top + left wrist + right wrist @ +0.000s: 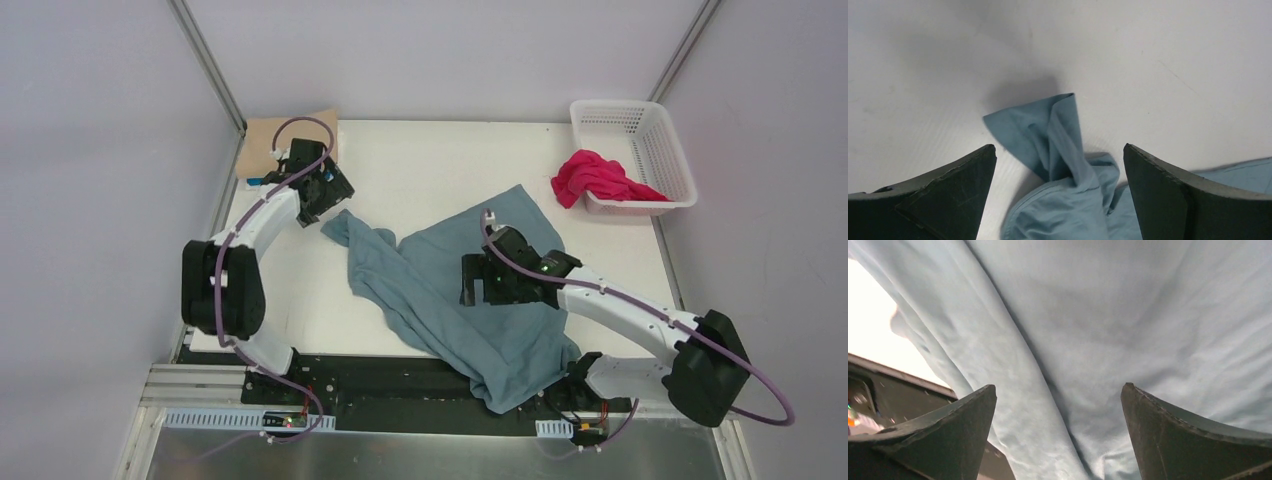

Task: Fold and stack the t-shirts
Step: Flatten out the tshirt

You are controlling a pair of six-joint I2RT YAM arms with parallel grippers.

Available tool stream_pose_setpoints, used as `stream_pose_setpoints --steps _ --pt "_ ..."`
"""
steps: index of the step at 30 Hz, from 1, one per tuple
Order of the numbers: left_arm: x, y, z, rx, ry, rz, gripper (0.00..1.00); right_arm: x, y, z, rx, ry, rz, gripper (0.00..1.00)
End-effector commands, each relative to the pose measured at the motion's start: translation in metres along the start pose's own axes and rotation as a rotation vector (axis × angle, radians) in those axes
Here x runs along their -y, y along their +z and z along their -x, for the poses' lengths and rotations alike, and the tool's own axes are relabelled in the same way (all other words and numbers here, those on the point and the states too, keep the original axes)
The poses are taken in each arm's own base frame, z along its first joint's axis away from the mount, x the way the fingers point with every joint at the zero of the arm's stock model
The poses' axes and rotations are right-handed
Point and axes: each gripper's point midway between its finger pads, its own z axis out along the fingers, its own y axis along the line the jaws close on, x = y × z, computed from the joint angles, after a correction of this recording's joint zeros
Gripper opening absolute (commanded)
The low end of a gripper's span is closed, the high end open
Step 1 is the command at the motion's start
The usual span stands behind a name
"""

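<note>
A dusty teal-blue t-shirt [470, 300] lies spread and rumpled across the middle of the table, its lower part hanging over the near edge. My left gripper [322, 205] is open just above the shirt's twisted far-left corner [1048, 140], which lies between the spread fingers. My right gripper [480, 290] is open and hovers over the middle of the shirt; its wrist view shows mostly rumpled teal cloth [1128, 330]. A magenta-red t-shirt [595, 178] hangs out of the white basket. A tan t-shirt [275, 135] lies folded at the far left. The bright blue one is hardly visible.
The white lattice basket [650, 150] stands at the far right corner of the table. A black rail [380, 375] runs along the near edge under the shirt. Grey walls and metal posts close in both sides.
</note>
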Motion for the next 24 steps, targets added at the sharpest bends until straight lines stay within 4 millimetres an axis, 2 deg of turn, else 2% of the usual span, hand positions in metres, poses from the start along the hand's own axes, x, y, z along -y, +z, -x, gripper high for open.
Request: stream_pose_setpoints --steps 1,8,12,14,16,20,24 --pt "0.034 0.019 -0.003 -0.114 0.021 -0.099 0.97 0.014 -0.031 0.073 0.276 0.068 -0.098 0.99" --pt "0.011 0.052 -0.029 -0.218 0.012 0.052 0.90 0.069 -0.059 0.120 0.496 0.278 -0.257 0.99" --pt "0.006 0.072 -0.035 -0.235 0.016 0.098 0.78 0.081 -0.067 0.132 0.550 0.332 -0.251 0.99" --pt "0.007 0.081 -0.035 -0.234 0.023 0.111 0.67 0.081 -0.067 0.133 0.555 0.328 -0.240 0.99" --pt "0.006 0.087 -0.035 -0.237 0.029 0.129 0.51 0.085 -0.066 0.133 0.549 0.333 -0.248 0.99" --pt "-0.002 0.086 -0.025 -0.191 0.043 0.183 0.00 0.096 -0.063 0.143 0.539 0.356 -0.283 0.99" --pt "0.001 0.068 0.002 -0.099 0.073 0.178 0.00 0.110 -0.055 0.176 0.512 0.390 -0.310 0.99"
